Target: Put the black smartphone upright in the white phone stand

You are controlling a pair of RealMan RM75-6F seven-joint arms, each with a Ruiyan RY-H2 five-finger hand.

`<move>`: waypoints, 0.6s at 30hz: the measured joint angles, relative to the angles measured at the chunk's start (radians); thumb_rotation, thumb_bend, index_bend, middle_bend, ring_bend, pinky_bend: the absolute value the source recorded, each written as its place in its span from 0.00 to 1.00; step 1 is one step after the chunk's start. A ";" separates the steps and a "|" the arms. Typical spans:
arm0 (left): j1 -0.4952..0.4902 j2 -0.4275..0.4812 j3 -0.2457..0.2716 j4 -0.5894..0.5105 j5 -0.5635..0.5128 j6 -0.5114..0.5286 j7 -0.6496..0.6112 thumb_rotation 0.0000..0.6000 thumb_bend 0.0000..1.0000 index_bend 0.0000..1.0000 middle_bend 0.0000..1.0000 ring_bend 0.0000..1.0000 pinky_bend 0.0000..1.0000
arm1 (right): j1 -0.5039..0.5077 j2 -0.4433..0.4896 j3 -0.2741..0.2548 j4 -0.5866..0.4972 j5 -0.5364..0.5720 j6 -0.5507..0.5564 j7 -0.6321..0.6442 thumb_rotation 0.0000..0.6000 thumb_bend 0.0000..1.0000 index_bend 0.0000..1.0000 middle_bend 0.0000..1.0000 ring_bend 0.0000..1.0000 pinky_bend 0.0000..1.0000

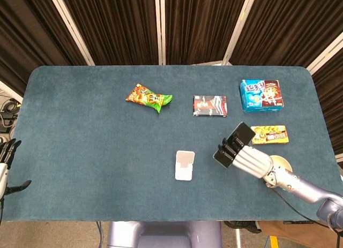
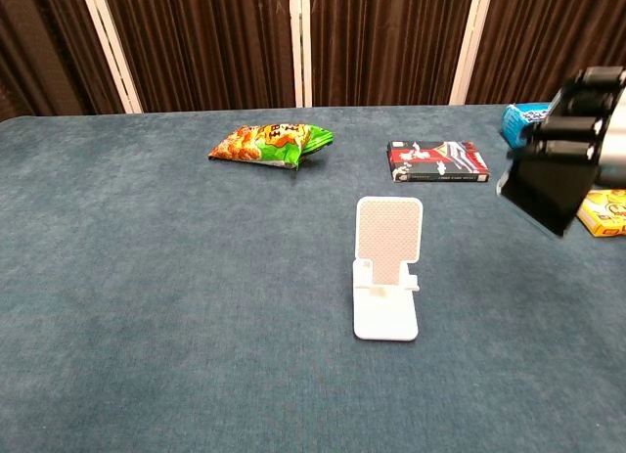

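Right robot hand point(image 1: 247, 158): grips the black smartphone point(image 2: 546, 192), fingers point(image 2: 577, 120) wrapped over its top edge, raised off the worktop point(image 1: 91, 135).
Black smartphone: tilted in the air, right of the white phone stand point(image 2: 387, 268), well apart from it.
White phone stand: upright, vacant, near the front centre.
Left robot hand point(image 1: 6, 161): at the far left edge, fingers apart, holding nothing.
Behind: chip bag point(image 1: 149, 97), dark packet point(image 1: 210, 105), blue box point(image 1: 261, 95).
Right: yellow box point(image 1: 269, 134), bowl point(image 1: 284, 164).
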State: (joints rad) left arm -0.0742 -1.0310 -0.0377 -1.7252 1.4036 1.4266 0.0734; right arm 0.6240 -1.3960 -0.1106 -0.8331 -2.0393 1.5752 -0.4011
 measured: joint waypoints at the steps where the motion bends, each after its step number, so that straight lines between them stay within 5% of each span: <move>1: 0.000 0.001 0.000 0.000 0.000 0.000 -0.002 1.00 0.00 0.00 0.00 0.00 0.00 | -0.001 0.003 0.010 -0.009 -0.002 0.011 -0.042 1.00 0.49 0.55 0.56 0.48 0.34; 9: -0.002 0.006 -0.003 0.003 -0.011 -0.008 -0.019 1.00 0.00 0.00 0.00 0.00 0.00 | 0.011 0.011 0.060 -0.155 -0.034 0.008 -0.371 1.00 0.49 0.56 0.56 0.48 0.33; 18: -0.009 0.009 -0.011 0.012 -0.033 -0.028 -0.034 1.00 0.00 0.00 0.00 0.00 0.00 | 0.056 0.012 0.100 -0.386 -0.065 -0.160 -0.618 1.00 0.50 0.57 0.56 0.47 0.30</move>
State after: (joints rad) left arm -0.0830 -1.0217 -0.0484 -1.7135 1.3702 1.3988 0.0394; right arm 0.6801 -1.3839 -0.0103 -1.2190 -2.1039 1.4150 -1.0188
